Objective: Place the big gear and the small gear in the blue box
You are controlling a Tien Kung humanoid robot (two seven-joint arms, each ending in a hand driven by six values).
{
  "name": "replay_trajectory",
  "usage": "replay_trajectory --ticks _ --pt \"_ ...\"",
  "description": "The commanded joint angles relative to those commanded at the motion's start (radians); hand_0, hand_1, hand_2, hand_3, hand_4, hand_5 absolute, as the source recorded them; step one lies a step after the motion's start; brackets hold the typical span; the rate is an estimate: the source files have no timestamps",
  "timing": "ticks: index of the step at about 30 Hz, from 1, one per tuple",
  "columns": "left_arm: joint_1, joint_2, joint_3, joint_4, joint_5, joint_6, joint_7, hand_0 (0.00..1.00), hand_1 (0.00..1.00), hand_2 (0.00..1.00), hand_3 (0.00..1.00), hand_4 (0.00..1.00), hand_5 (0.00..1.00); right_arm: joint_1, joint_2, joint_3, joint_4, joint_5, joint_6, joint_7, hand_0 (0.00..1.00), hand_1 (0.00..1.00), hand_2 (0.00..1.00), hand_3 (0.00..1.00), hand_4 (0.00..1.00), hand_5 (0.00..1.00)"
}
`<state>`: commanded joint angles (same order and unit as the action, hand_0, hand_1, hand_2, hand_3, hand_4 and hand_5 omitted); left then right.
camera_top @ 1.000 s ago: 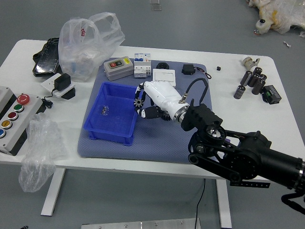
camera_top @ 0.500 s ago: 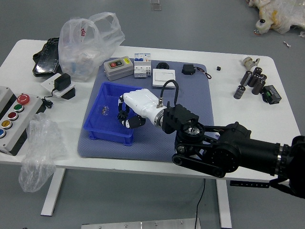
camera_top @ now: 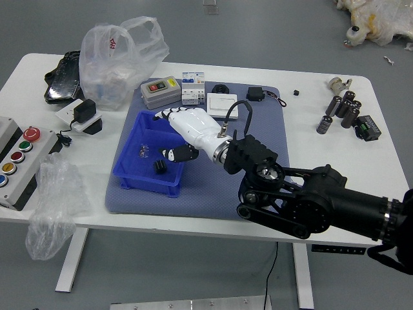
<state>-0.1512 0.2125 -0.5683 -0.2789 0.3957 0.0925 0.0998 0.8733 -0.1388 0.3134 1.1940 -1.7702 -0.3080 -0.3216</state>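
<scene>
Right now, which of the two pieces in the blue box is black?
The near-right piece, below the robot's right hand in the picture; the far-left piece looks pale.

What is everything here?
Table: one, white, centre
Mat: one, grey, on table
Box: one, blue, on mat
Gears: two, black and silvery, in box
Plastic bags: two, clear, left
Button panel: one, grey, left
Pouch: one, black, left
Device: one, black and white, left
Boxy devices: three, pale, mat's far side
Ring: one, black, among them
Corded block: one, black, beside them
Cylinders: several, dark, right
Small blocks: two, dark, right
Fitting: one, brownish, right
Bagged bundle: one, yellowish, floor
Hand: one, white and black, over box
Arm: one, black, right
</scene>
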Motion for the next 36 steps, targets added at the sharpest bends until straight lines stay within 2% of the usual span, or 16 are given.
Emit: replay_trajectory --ticks 4,8,9,19,26,27,32,33,36 --pt "0.002 -0.003 -0.001 0.000 -0.001 0.000 0.001 0.664 0.617 0.609 0.756 0.745 0.645 -0.043 -0.049 0.073 -0.030 0.013 -0.003 0.003 0.623 0.803 0.822 0.807 0.725 0.276" --pt "0.002 -0.004 -0.002 0.000 -0.001 0.001 0.001 0.664 0.617 0.609 0.756 0.745 0.645 -0.076 -0.077 0.087 -0.062 0.035 0.010 0.009 0.623 0.803 0.822 0.807 0.725 0.276" --pt "0.002 -0.005 -0.002 0.000 -0.002 0.001 0.001 0.664 0.618 0.609 0.757 0.744 0.645 -0.084 -0.080 0.087 -0.071 0.040 0.015 0.010 0.673 0.816 0.837 0.820 0.924 0.440" --pt "-0.001 -0.006 -0.007 0.000 0.008 0.000 0.004 0.664 0.618 0.609 0.757 0.744 0.644 -0.100 -0.064 0.033 -0.193 0.090 0.066 0.011 0.710 0.823 0.847 0.824 0.945 0.458" --pt "0.000 -0.006 -0.012 -0.001 0.014 0.000 0.007 0.664 0.617 0.609 0.757 0.744 0.644 -0.097 -0.052 0.003 -0.226 0.109 0.073 0.000 0.733 0.824 0.841 0.823 0.957 0.465" --pt "0.000 -0.006 -0.012 -0.001 0.014 0.000 0.007 0.664 0.617 0.609 0.757 0.744 0.645 -0.096 -0.051 0.000 -0.227 0.111 0.069 -0.002 0.686 0.738 0.682 0.699 0.724 0.262" --pt "-0.002 -0.006 -0.016 -0.001 0.020 0.000 0.008 0.664 0.617 0.609 0.757 0.744 0.645 -0.096 -0.046 -0.019 -0.228 0.111 0.049 -0.011 0.686 0.738 0.682 0.699 0.724 0.262" --pt "-0.002 -0.006 -0.017 -0.001 0.021 0.000 0.009 0.664 0.617 0.609 0.757 0.743 0.646 -0.096 -0.045 -0.024 -0.229 0.111 0.047 -0.013 0.647 0.643 0.500 0.646 0.494 0.138" --pt "-0.002 -0.007 -0.020 -0.002 0.025 0.000 0.011 0.664 0.617 0.609 0.757 0.743 0.646 -0.099 -0.042 -0.036 -0.229 0.106 0.040 -0.017 0.647 0.643 0.500 0.646 0.494 0.138"
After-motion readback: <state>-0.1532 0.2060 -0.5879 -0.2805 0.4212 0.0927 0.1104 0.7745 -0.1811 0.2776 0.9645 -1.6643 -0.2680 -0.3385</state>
